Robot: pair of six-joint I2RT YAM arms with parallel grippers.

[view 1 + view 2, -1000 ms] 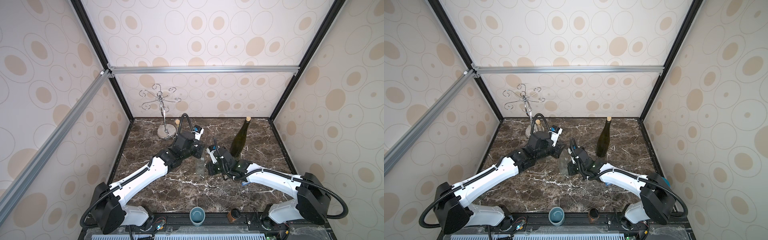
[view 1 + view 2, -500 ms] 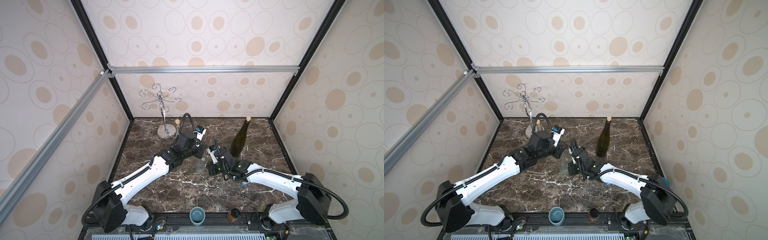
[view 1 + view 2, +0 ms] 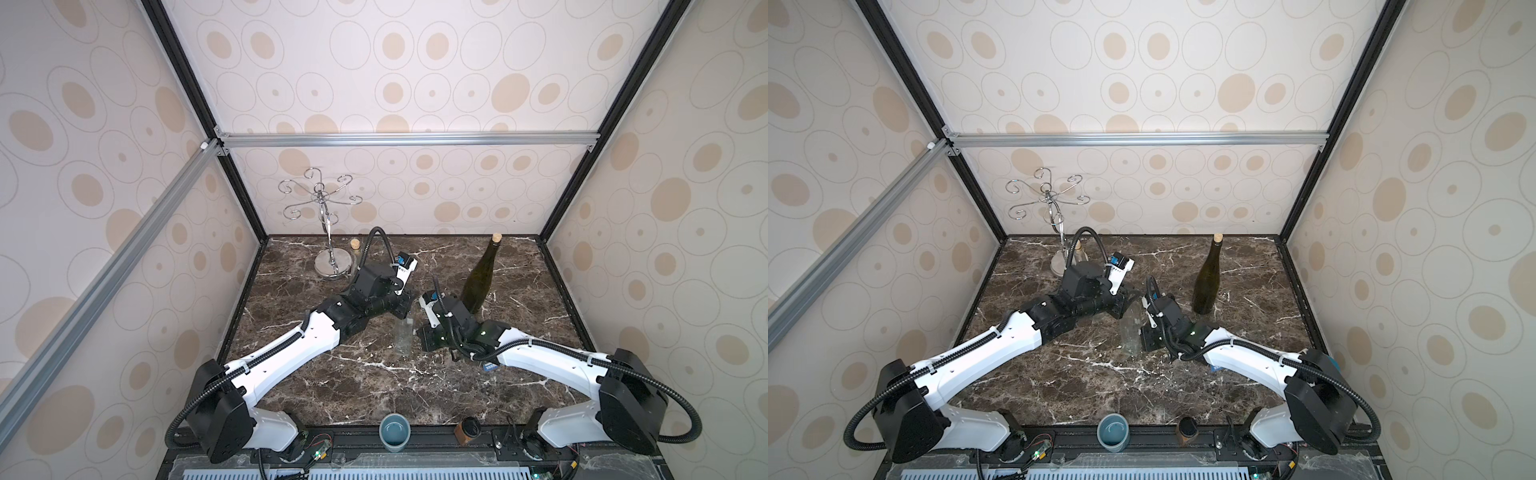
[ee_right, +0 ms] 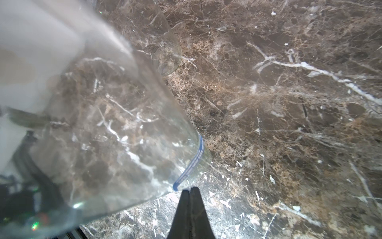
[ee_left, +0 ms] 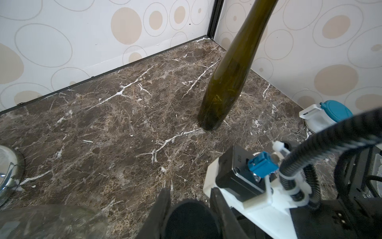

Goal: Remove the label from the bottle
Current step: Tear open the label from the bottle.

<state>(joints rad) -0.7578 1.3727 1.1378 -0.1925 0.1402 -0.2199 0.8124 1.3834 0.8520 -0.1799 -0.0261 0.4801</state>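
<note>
Bottle [image 3: 404, 338], empty, in left tool [image 5: 190, 198]

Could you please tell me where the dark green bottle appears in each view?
In both top views: dark green bottle, upright, right of centre.
Left wrist: standing before the wall corner, neck cut off.
Right wrist: not in it.
Shared landmark: the marble tabletop.
</note>
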